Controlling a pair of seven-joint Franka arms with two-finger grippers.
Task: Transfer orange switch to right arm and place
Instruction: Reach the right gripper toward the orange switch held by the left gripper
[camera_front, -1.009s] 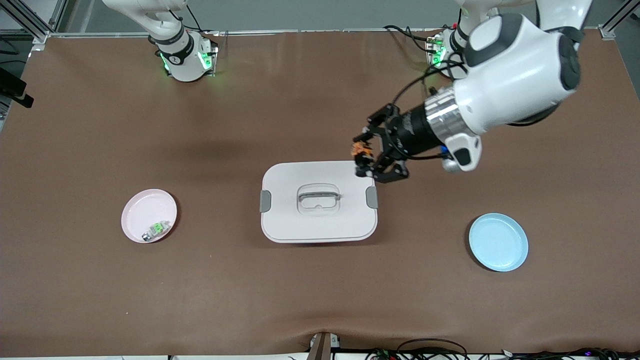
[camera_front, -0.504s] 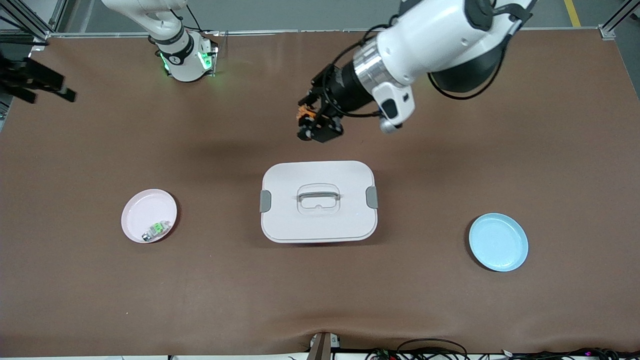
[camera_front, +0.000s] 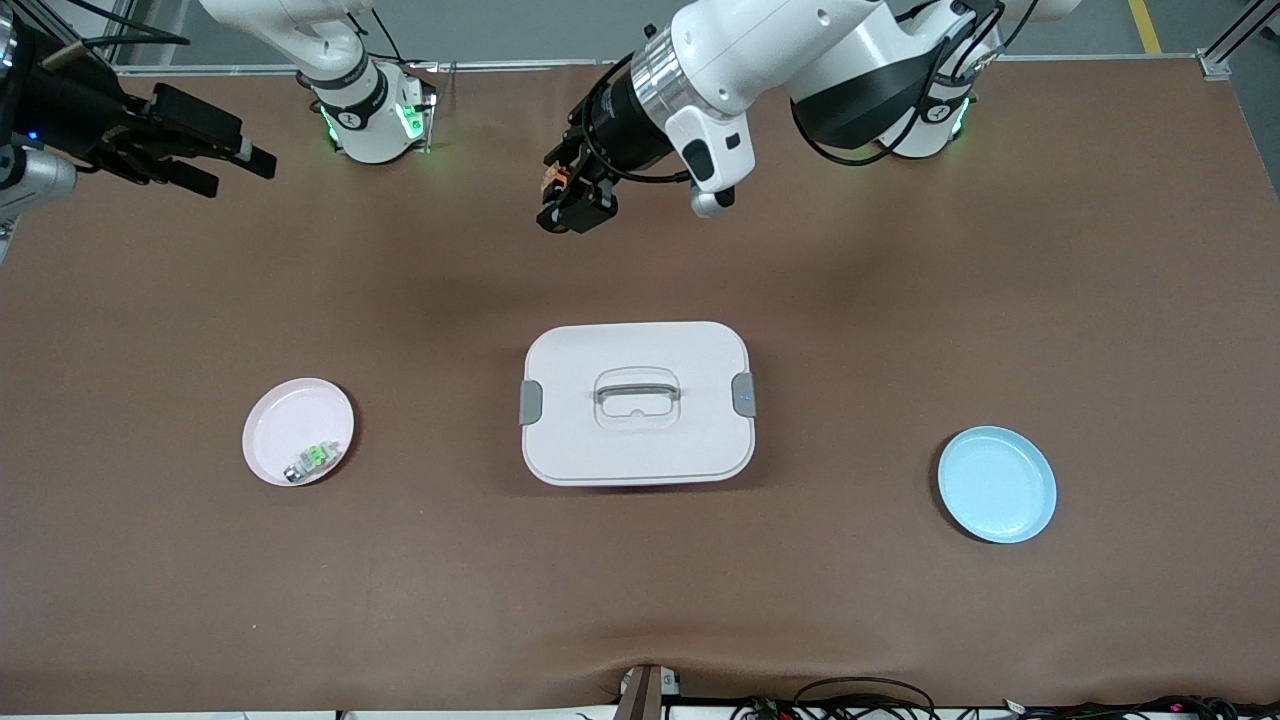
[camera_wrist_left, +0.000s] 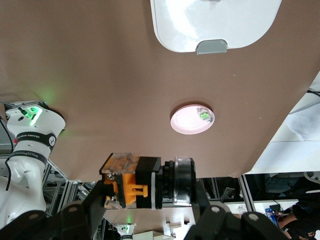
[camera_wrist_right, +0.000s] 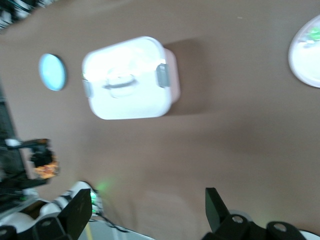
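Brown table (camera_front: 1000, 300); left tool (camera_front: 562, 195) pinching half-hidden orange switch (camera_front: 553, 181), right tool (camera_front: 225, 165) spread.

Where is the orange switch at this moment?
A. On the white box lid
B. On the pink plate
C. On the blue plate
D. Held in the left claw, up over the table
D: the left claw is shut on the orange switch above bare table.
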